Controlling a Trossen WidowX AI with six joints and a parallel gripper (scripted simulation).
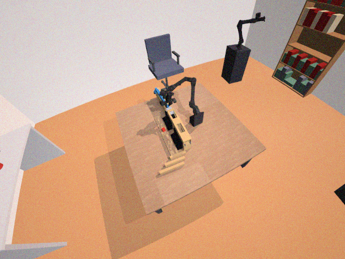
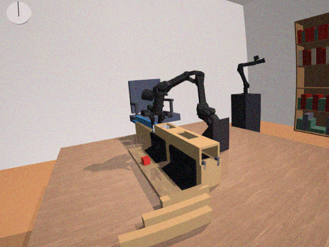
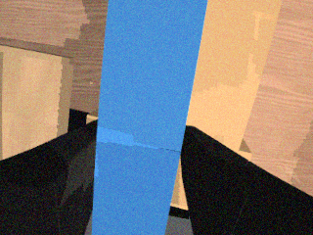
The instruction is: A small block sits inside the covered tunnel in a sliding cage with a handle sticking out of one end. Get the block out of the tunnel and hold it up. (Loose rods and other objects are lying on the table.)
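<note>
We seem to be in a robotics lab with a touch of the office about it. A black robot arm (image 1: 192, 91) (image 2: 201, 87) stands at a wooden table (image 1: 222, 144) (image 2: 265, 170), and we see a second arm (image 1: 240, 30) (image 2: 242, 73) on a dark pedestal (image 1: 235, 65) (image 2: 245, 112) near the corner. The office side shows in a swivel chair (image 1: 158, 51) (image 2: 143, 91) with armrests, a tall bookcase (image 1: 294, 51) (image 2: 295, 80) (mostly red and green books, by our look) and a round wall clock (image 2: 22, 13).
</note>
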